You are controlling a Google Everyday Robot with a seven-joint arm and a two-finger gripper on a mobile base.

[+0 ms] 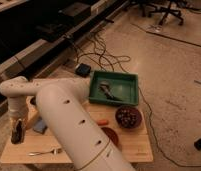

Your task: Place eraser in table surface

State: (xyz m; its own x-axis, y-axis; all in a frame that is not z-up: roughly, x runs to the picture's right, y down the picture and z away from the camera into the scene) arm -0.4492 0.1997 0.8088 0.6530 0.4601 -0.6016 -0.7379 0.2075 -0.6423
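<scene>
My gripper [16,129] points down at the left edge of the table surface [136,146], with the black eraser [16,138] on end at its tip, low over the wood. I can't tell whether I'm clamped on it or spread. The blue-grey pad [40,125] is just beside it, the fork [44,151] is near the front edge, and the green tray [115,87] is at the far right corner.

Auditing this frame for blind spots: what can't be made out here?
Camera view:
- Eraser: not separable from the dark gripper at the table surface's left edge.
- Table middle: hidden behind the arm.
- Blue-grey pad: partly behind the arm.
- Green tray's contents: blurred.
</scene>
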